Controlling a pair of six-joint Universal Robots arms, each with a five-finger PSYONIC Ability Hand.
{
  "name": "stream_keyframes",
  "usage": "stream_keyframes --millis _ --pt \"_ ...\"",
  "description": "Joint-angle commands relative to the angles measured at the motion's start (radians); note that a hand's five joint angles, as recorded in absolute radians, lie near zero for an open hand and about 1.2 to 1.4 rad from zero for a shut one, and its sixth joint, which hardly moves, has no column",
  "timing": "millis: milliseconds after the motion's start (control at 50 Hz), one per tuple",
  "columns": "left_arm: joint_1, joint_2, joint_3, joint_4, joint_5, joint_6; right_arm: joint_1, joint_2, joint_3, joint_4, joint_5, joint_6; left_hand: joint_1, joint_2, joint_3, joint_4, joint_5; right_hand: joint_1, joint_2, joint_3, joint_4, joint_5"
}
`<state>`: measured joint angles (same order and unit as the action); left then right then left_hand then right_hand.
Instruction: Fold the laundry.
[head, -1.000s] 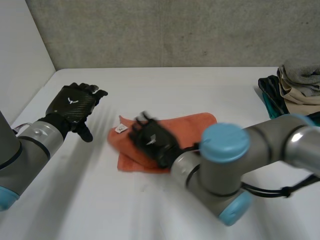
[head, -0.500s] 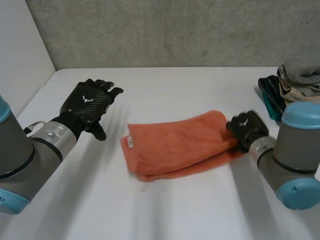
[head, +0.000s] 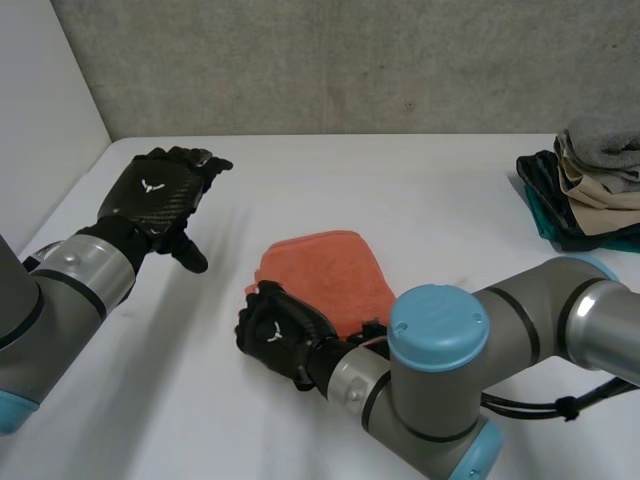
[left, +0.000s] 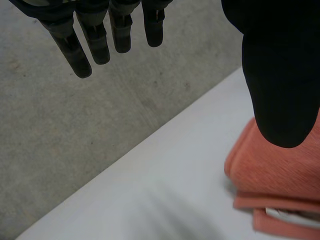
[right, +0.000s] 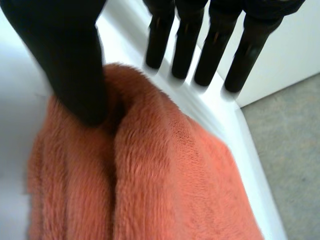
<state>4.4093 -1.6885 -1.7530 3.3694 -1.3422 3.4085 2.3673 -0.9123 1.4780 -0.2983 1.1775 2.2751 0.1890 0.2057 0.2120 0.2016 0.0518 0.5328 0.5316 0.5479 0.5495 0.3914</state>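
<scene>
Orange terry towel (head: 325, 275) lies folded over on the white bench (head: 420, 190), roughly mid-bench. Right robot hand (head: 278, 335) sits at the towel's near-left edge, with its grey arm reaching across from the right. In the right wrist view its fingers (right: 186, 50) are straight and spread apart, with the tips out past the towel edge over bare bench. The thumb (right: 75, 65) presses into a crease of the towel, but nothing is clamped. Left robot hand (head: 155, 195) hovers over the bench to the left of the towel, well apart from it. Its fingers are straight and relaxed, thumb out, holding nothing. In the left wrist view the towel's folded edge lies beyond the thumb. Pile of folded clothes (head: 590, 185), grey, beige and teal, sits at the bench's right edge. Grey concrete wall (head: 330, 60) stands behind.
</scene>
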Motion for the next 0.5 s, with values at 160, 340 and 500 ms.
stream_keyframes --millis 160,340,500 --pt "-0.230 -0.194 0.239 -0.021 -0.195 -0.129 -0.289 -0.218 0.001 0.120 0.057 0.795 0.022 0.005 -0.001 0.009 -0.016 -0.358 -0.357 -0.373 -0.375 -0.391" --pt "-0.409 -0.472 0.464 -0.166 -0.416 -0.127 -0.309 -0.082 -0.206 0.384 0.099 0.793 -0.015 -0.031 -0.037 -0.027 -0.052 -0.358 -0.357 -0.373 -0.375 -0.391" --pt "-0.444 -0.574 0.475 -0.237 -0.532 -0.126 -0.307 0.046 -0.298 0.442 0.108 0.704 -0.015 -0.031 -0.037 -0.027 -0.052 -0.358 -0.357 -0.373 -0.375 -0.391"
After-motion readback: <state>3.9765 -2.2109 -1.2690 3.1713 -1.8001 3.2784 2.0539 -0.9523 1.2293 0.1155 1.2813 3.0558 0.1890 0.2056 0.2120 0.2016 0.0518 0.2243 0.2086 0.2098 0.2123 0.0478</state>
